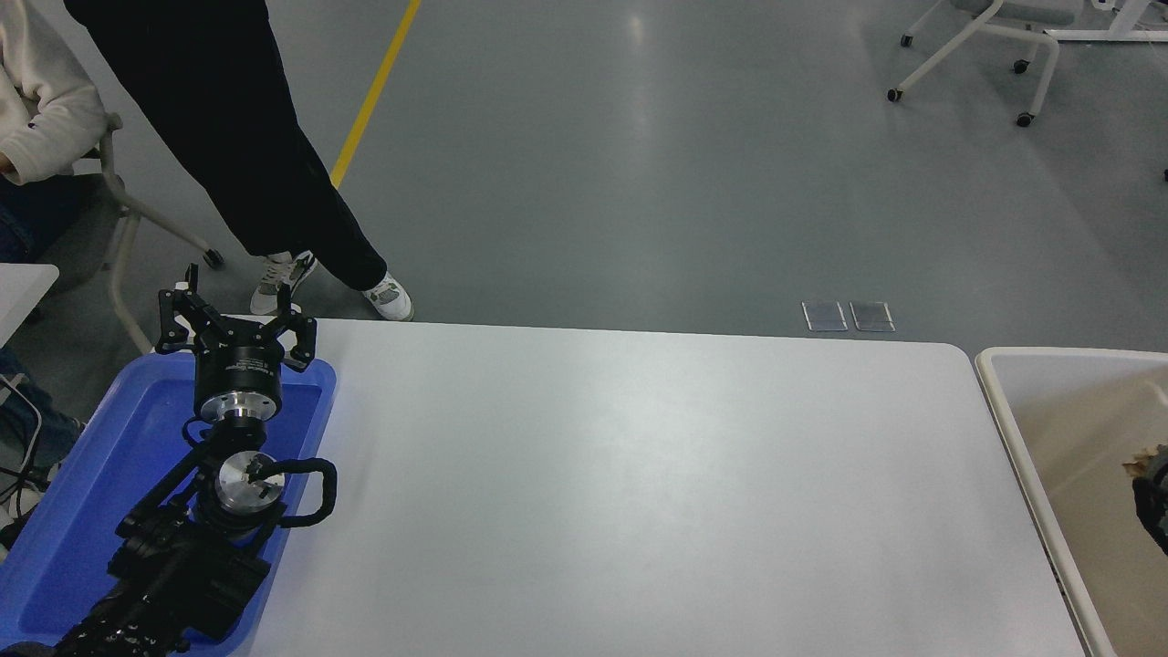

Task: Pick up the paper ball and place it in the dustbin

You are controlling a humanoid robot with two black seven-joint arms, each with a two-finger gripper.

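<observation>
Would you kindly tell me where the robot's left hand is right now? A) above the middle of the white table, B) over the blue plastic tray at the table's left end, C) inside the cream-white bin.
B: the left hand sits over the blue plastic tray, far from the cream-white bin.

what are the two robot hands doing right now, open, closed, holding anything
Left hand: open, holding nothing, parked over the blue plastic tray.
Right hand: barely in view over the cream-white plastic dustbin, beside a tan crumpled paper ball; grip cannot be told.
</observation>
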